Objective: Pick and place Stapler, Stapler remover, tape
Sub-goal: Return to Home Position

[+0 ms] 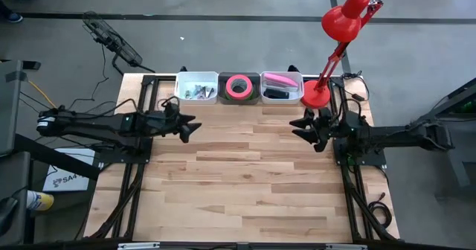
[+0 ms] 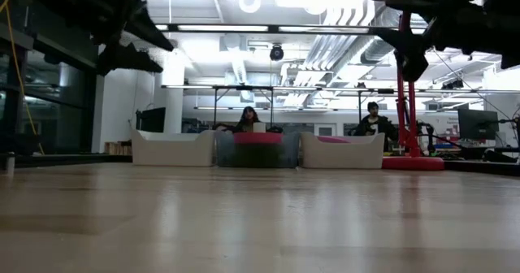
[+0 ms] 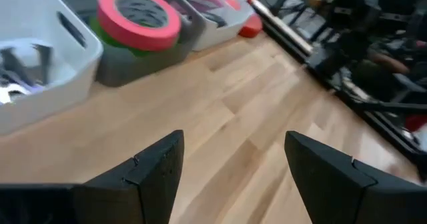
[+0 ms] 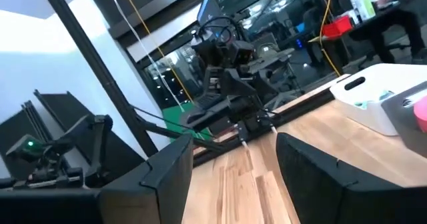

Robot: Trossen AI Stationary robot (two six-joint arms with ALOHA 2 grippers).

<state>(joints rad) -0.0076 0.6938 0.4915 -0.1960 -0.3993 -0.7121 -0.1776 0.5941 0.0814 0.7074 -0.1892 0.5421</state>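
Overhead, the left gripper (image 1: 190,126) and right gripper (image 1: 300,126) hang partly open and empty above the table (image 1: 245,183), pink tape (image 1: 239,86) in the middle bin (image 1: 222,97); only the left wrist view shows green tape (image 3: 105,36) beneath it.

The desk (image 1: 245,183) is pale, smooth plank wood with a soft sheen, the far white bins (image 2: 171,149) look like matt plastic, the pink tape (image 3: 139,17) looks matt, and the red lamp (image 1: 343,19) glossy.

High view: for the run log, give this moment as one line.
left end effector: open, empty, left side | right end effector: open, empty, right side | pink tape: in middle bin
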